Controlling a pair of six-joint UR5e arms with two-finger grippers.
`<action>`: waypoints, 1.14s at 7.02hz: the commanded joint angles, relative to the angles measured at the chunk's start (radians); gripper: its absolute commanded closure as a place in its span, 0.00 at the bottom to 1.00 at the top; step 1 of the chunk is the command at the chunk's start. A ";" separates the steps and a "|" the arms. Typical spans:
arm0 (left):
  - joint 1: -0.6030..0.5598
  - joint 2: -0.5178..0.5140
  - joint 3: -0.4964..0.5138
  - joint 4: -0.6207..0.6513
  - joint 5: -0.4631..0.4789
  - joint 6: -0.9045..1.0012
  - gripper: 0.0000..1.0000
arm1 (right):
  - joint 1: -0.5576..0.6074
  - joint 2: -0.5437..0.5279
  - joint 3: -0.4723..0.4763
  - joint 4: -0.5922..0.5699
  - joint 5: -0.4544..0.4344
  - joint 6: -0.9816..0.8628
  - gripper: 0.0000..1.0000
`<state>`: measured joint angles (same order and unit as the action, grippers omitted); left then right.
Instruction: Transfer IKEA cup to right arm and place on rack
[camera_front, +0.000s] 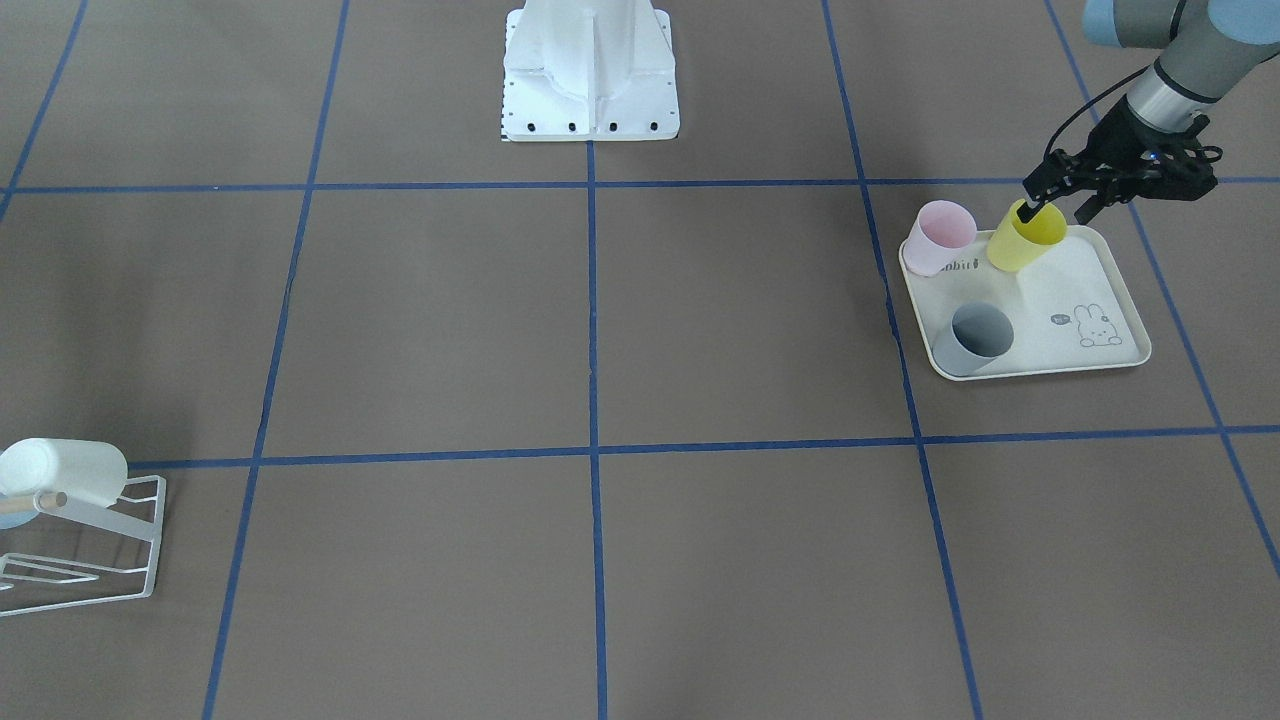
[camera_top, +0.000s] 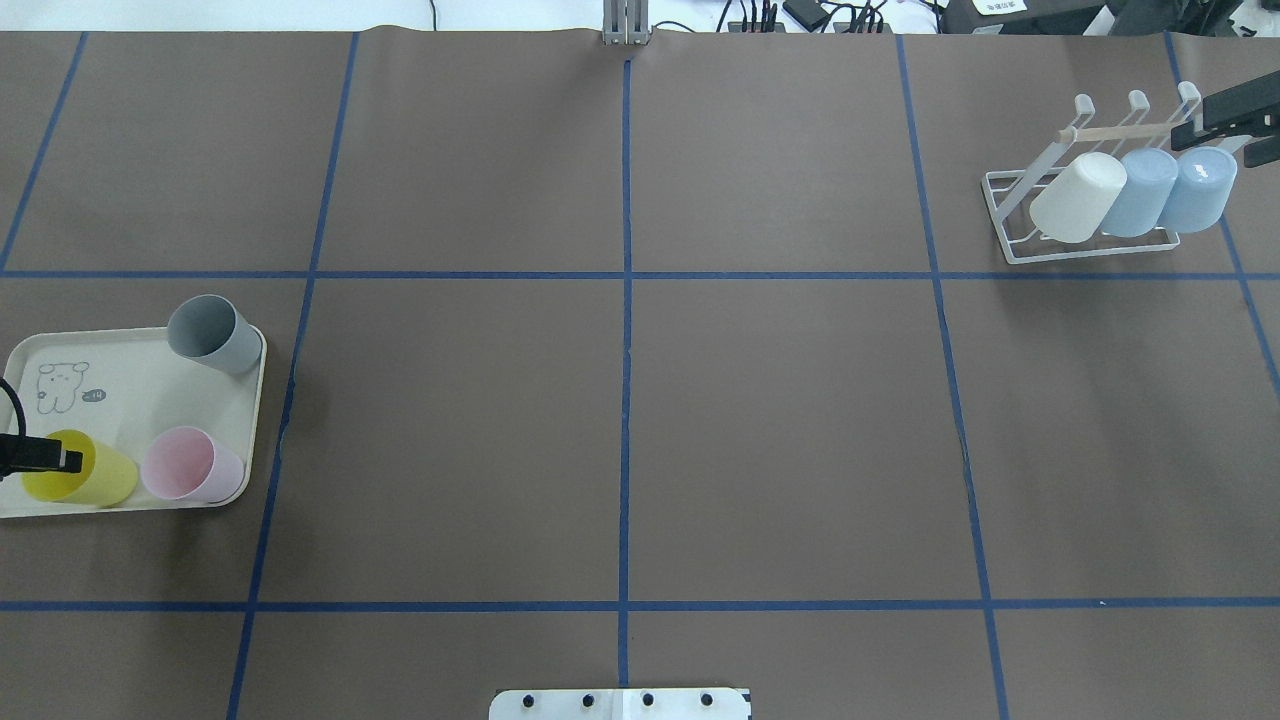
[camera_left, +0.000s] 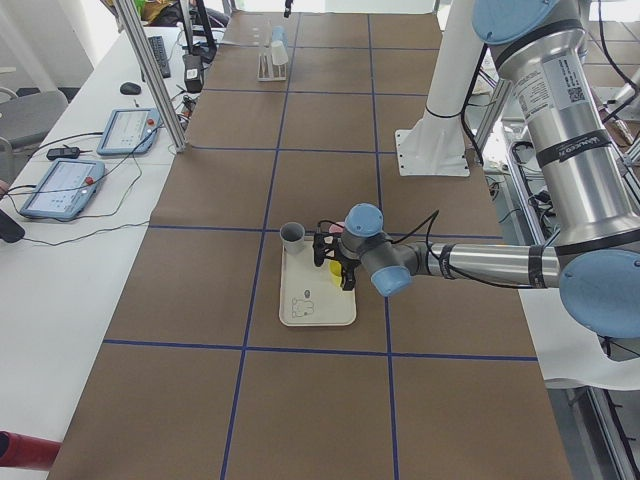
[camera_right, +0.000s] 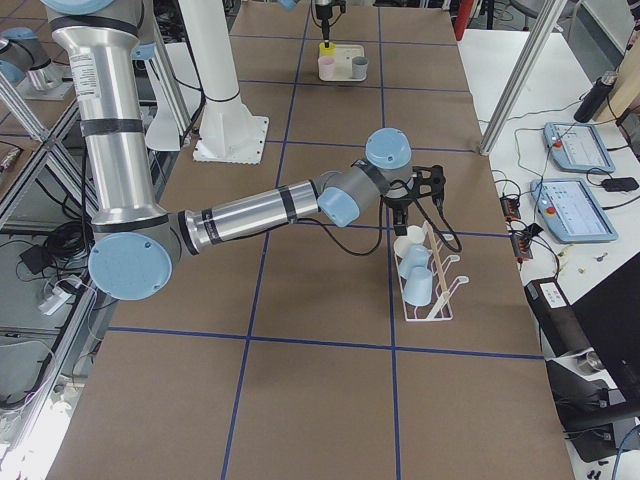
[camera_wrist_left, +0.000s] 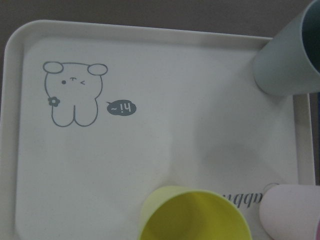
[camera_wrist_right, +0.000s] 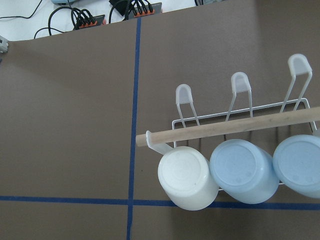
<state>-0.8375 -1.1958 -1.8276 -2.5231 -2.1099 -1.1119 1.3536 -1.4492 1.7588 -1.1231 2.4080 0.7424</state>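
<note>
— Left gripper (camera_front: 1058, 213) at one end of the bench (camera_top: 620, 430), jaws apart: one finger dips inside the mouth of the upright yellow plastic cup (camera_front: 1020, 245), the other sits outside its wall. Has it got hold?

— Not by the look of it. The yellow cup stands on the cream rounded-corner tray with the rabbit print (camera_front: 1060, 290), just beside a pink plastic cup (camera_front: 938, 240), with a grey plastic cup (camera_front: 970, 342) across the tray. I'd call this the moment before the pinch: rim straddled, nothing lifted.

— And the right gripper (camera_top: 1225, 128)?

— Poised over the small white wire rack (camera_front: 155, 540) at the opposite end, well apart from the tray. From above it is half out of sight at the edge, but it stands wide open. Nothing shows in its grasp.

— That rack looks busy.

— A white plastic cup (camera_wrist_right: 184, 175) and two pale blue plastic cups (camera_wrist_right: 244, 170) (camera_wrist_right: 299, 167) sit bottoms-up in a row along the pale wooden dowel (camera_wrist_right: 230, 128). Whether a prong is free, I cannot tell. For the yellow one, everything is left to do: the grasp, the lift, the hand-over to the right arm, then the placing on the rack.
</note>
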 joint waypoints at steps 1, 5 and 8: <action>0.008 -0.016 0.024 0.000 0.002 -0.005 0.01 | -0.002 0.000 -0.001 0.000 -0.001 0.000 0.00; 0.060 -0.038 0.039 0.004 0.005 -0.051 1.00 | -0.002 0.001 -0.001 0.000 -0.001 0.000 0.00; 0.002 0.026 -0.053 0.006 0.004 -0.055 1.00 | -0.002 0.001 -0.001 0.000 -0.001 0.000 0.00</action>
<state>-0.8004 -1.2084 -1.8247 -2.5192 -2.1063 -1.1652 1.3514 -1.4481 1.7575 -1.1229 2.4068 0.7425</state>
